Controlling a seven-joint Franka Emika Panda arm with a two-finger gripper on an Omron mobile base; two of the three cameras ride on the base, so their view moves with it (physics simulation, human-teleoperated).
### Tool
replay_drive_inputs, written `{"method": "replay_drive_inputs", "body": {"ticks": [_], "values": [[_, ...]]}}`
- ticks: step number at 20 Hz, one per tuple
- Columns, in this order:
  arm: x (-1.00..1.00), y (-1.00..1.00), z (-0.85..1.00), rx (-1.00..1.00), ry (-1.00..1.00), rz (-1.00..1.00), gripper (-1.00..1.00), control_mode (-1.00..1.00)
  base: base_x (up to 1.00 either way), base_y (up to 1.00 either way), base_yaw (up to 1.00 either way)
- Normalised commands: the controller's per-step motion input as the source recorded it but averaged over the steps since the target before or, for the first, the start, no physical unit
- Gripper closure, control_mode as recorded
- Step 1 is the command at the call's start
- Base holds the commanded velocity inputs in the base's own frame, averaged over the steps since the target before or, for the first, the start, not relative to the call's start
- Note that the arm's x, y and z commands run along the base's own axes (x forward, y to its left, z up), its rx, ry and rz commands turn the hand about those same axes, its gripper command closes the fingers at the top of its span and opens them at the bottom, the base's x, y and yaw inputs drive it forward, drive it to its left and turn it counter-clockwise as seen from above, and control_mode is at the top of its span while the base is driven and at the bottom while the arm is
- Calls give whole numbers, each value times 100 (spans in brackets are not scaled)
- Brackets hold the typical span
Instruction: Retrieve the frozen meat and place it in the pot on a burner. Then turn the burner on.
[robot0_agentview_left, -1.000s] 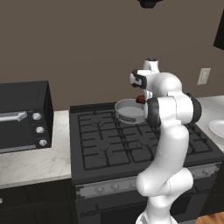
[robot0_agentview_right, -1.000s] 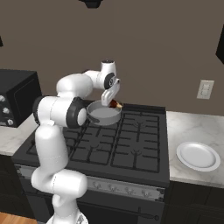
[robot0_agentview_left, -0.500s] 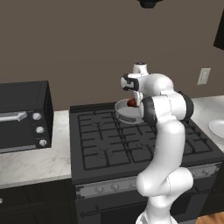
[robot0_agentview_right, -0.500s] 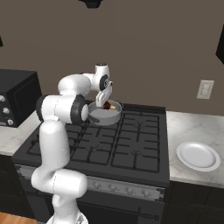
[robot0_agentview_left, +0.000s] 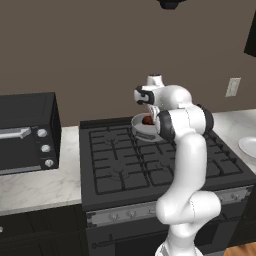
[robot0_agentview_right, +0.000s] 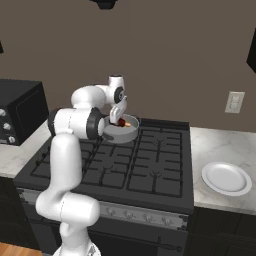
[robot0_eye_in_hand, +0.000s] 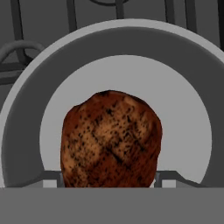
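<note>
I have the frozen meat (robot0_eye_in_hand: 110, 140) clamped between my fingers (robot0_agentview_right: 120, 118), hanging just over the pot (robot0_eye_in_hand: 26, 127), which sits on the far burner (robot0_agentview_left: 150, 136) of the stove (robot0_agentview_left: 120, 175), near its middle. Fetching is done, I judge; the meat is centred above the grey floor but not yet let go. Left: lower it, release, then turn that burner's knob on the front panel.

Black microwave (robot0_agentview_left: 26, 132) left of stove — white plate (robot0_agentview_right: 226, 178) on right counter.
</note>
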Motion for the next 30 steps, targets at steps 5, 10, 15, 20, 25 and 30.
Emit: {"method": "replay_drive_inputs", "body": {"ticks": [5,10,15,20,25,30], "values": [[13,0,-17,0,0,4,100,-100,0,0,0],[13,0,-22,0,0,3,100,-100,0,0,0],[14,0,-27,0,0,2,100,-100,0,0,0],[23,0,-19,0,0,0,100,-100,0,0,0],[25,0,-7,0,0,0,100,-100,0,0,0],[18,1,-2,0,0,0,-100,-100,0,0,0]]}}
